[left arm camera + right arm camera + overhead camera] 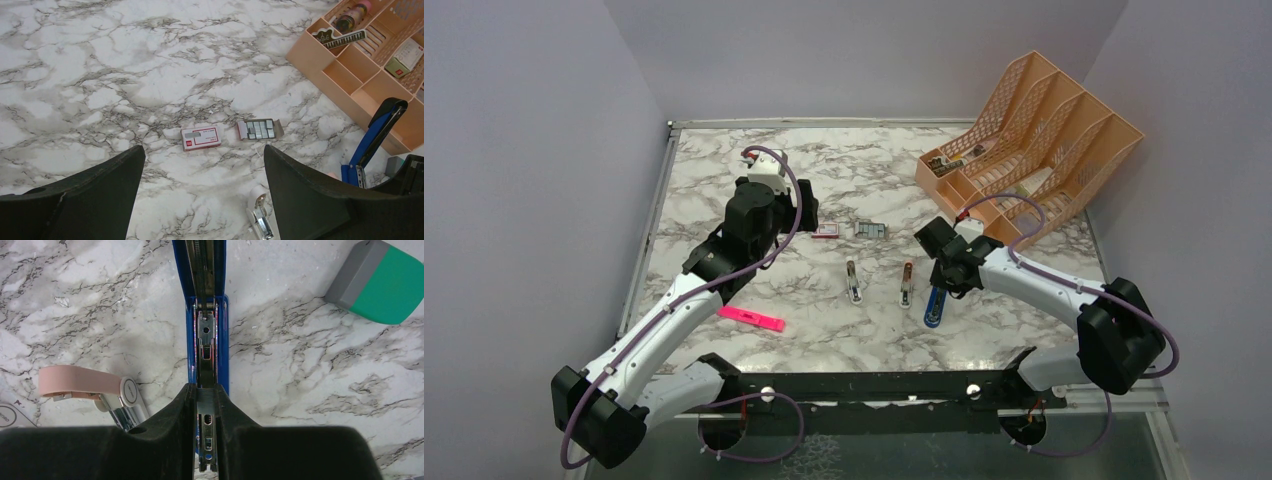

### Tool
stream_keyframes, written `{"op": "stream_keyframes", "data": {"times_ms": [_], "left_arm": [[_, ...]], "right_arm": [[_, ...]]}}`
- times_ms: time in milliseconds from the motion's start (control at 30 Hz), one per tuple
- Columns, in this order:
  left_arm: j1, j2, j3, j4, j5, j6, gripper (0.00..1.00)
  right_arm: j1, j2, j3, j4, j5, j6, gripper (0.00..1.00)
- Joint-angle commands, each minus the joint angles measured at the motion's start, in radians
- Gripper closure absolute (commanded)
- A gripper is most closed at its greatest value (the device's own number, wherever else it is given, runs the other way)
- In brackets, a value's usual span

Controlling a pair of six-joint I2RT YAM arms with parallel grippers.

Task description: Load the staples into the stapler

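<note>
The blue stapler [935, 305] lies open on the marble table, its top arm tilted up in the left wrist view [382, 127]. Its metal magazine [205, 335] is exposed. My right gripper [205, 390] is shut, with a small ribbed grey strip of staples [205, 397] between its tips, right over the magazine. More staples lie in an open tray [260, 129] beside the red-and-white box [201, 137]. My left gripper [202, 147] is open and empty, hovering just short of the box [825, 232].
A white stapler [853, 283] and a pink-topped stapler [907, 283] lie left of the blue one. A pink highlighter [751, 318] lies front left. A peach desk organizer [1034, 150] stands back right. A green-and-grey block [380, 282] lies near the blue stapler.
</note>
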Motion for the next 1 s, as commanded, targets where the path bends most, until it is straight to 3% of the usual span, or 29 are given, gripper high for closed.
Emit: {"op": "stream_keyframes", "data": {"times_ms": [0,967], "left_arm": [[0.004,-0.002,0.002,0.002,0.022,-0.008,0.11],[0.002,0.005,0.004,0.003,0.029,-0.009,0.11]], "right_arm": [[-0.004,0.015,-0.014,0.011,-0.002,0.009,0.80],[-0.004,0.010,-0.024,-0.002,-0.004,0.022,0.77]]}}
